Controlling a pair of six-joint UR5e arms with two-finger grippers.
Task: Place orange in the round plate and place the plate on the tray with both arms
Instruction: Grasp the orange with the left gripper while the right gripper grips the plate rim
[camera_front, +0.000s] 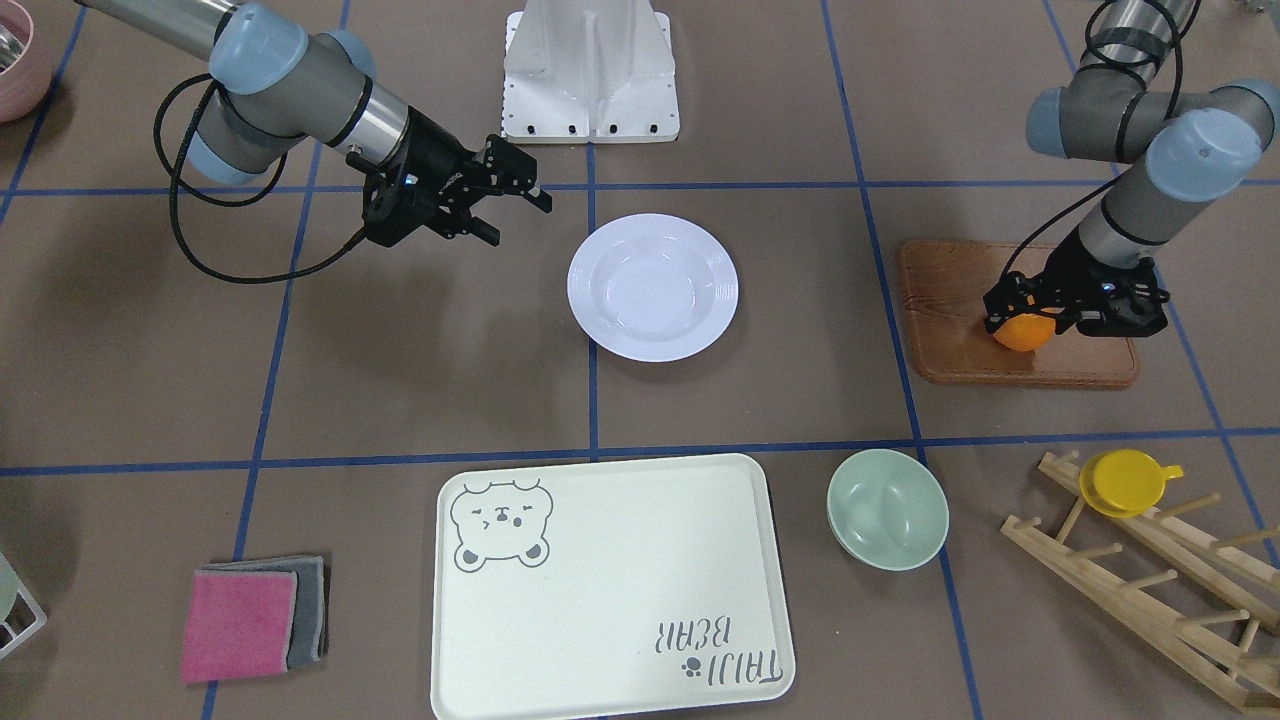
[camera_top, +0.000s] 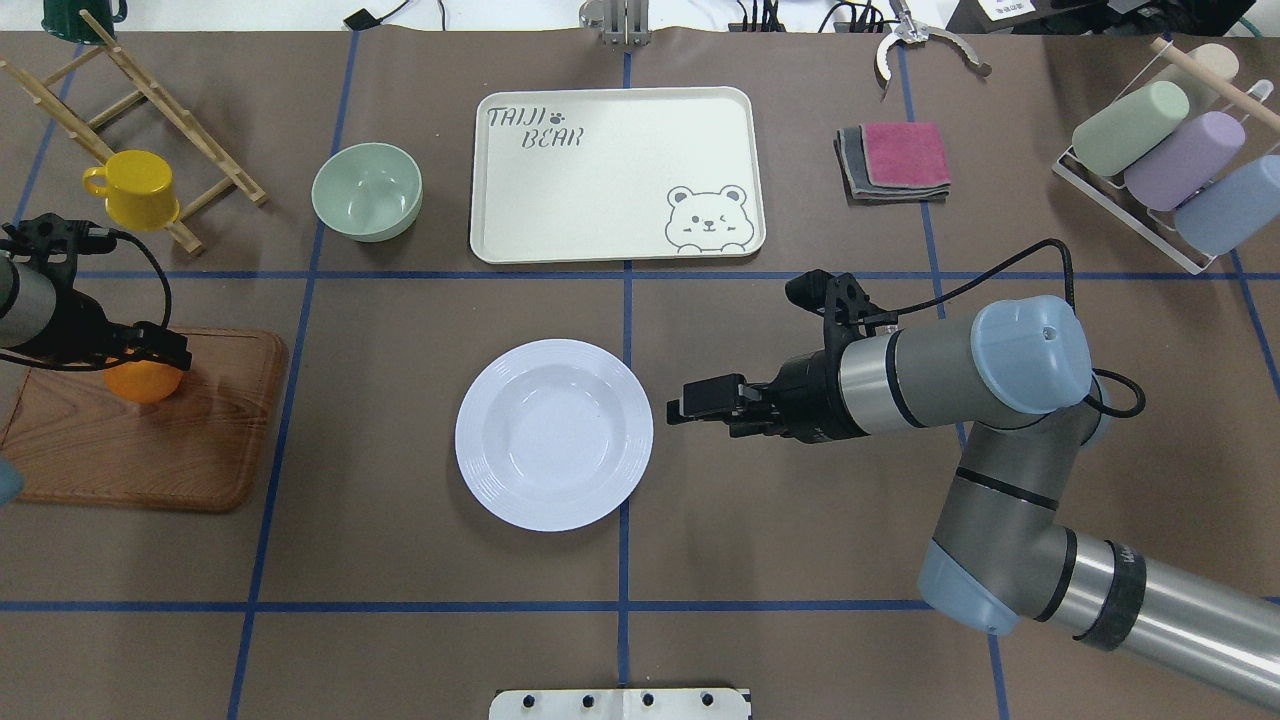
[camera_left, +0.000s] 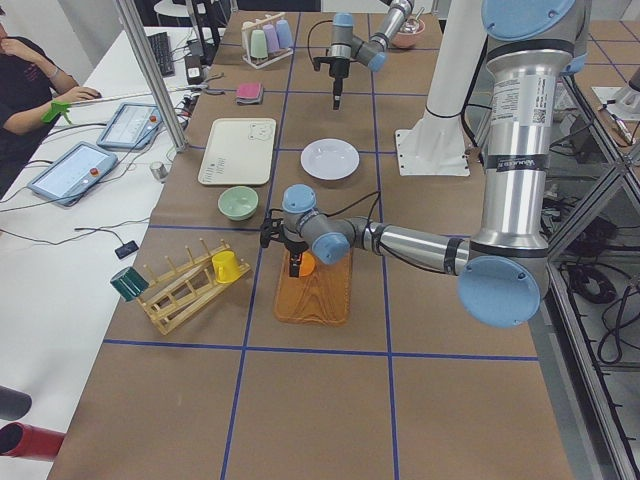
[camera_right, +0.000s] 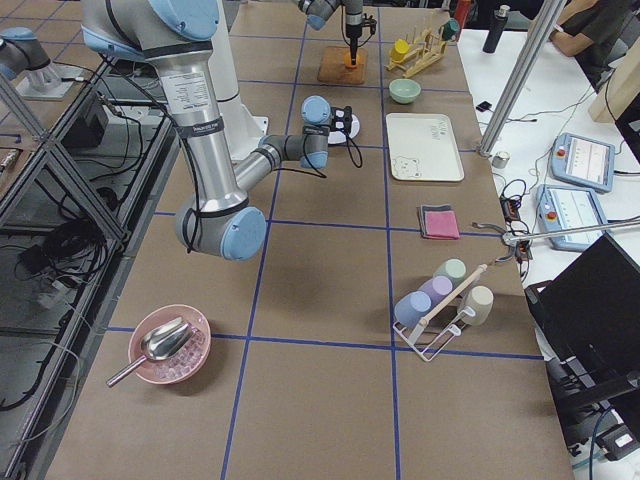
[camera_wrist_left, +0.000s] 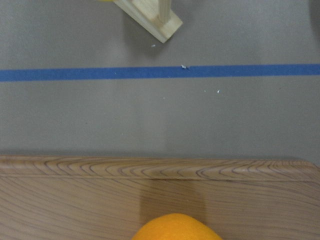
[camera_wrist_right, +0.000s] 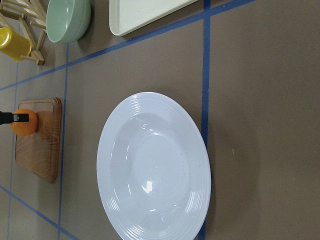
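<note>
The orange (camera_front: 1022, 334) is on the brown wooden board (camera_front: 950, 340), with my left gripper (camera_front: 1026, 318) open around it from above, a black finger on each side. Whether the orange still touches the board I cannot tell. In the left wrist view only the top of the orange (camera_wrist_left: 176, 227) shows. The white round plate (camera_front: 652, 287) lies empty at the table's middle. My right gripper (camera_front: 518, 218) hovers open and empty just beside the plate's (camera_top: 553, 435) rim. The cream tray (camera_front: 610, 590) with the bear drawing lies empty across the table from the robot.
A pale green bowl (camera_front: 887, 508) stands beside the tray. A yellow cup (camera_front: 1125, 482) hangs on a wooden rack (camera_front: 1150, 580). Pink and grey cloths (camera_front: 255, 618) lie on the tray's other side. The robot's white base (camera_front: 590, 70) stands behind the plate.
</note>
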